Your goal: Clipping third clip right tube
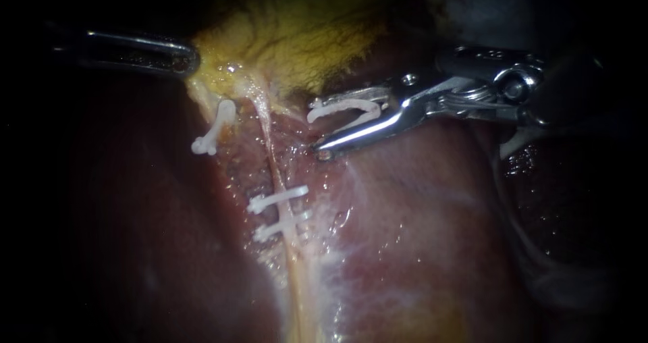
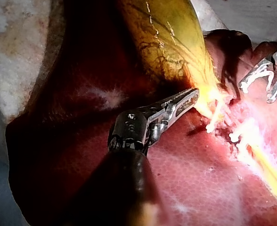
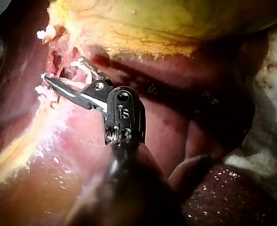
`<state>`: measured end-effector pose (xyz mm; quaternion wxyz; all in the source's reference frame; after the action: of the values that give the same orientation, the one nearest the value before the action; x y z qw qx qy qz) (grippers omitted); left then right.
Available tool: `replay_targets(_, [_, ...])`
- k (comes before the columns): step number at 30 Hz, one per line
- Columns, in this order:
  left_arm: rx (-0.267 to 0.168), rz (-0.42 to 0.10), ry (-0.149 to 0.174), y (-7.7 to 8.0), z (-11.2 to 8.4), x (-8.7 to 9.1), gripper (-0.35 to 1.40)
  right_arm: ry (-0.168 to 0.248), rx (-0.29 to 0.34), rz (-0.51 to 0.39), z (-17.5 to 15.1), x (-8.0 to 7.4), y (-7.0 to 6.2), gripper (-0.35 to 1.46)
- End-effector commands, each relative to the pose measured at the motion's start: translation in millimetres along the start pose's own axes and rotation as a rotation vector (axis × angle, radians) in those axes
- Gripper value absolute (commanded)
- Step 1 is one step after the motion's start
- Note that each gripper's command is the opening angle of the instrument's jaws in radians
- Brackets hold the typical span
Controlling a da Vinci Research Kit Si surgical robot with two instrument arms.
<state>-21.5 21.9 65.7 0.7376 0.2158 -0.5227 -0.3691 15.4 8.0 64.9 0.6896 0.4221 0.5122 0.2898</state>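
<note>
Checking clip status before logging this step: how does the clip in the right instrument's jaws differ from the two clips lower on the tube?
The held clip, in the right instrument, is spread open, legs apart; the two lower clips are closed flat. The held clip sits beside the tube, not around it; the two lower clips cross it. All are white.

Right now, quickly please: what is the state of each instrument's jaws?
Left instrument: jaws shut on the edge of the gallbladder.
Right instrument: jaws apart, holding an open white clip.
</note>
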Motion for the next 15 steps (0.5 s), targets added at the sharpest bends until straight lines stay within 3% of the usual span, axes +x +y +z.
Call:
replay_targets(1, [0.000,0.000,0.000,0.0,0.0,0.0,-0.35,-0.001,0.002,0.006,0.4,-0.3,0.2,0.54])
replay_targets(10, [0.000,0.000,0.000,0.0,0.0,0.0,-0.35,-0.015,0.011,0.057,3.8,-3.9,2.0,0.54])
replay_targets(15, [-0.001,0.000,0.000,0.0,0.0,0.0,-0.35,-0.021,0.002,0.060,4.6,-4.9,3.2,0.54])
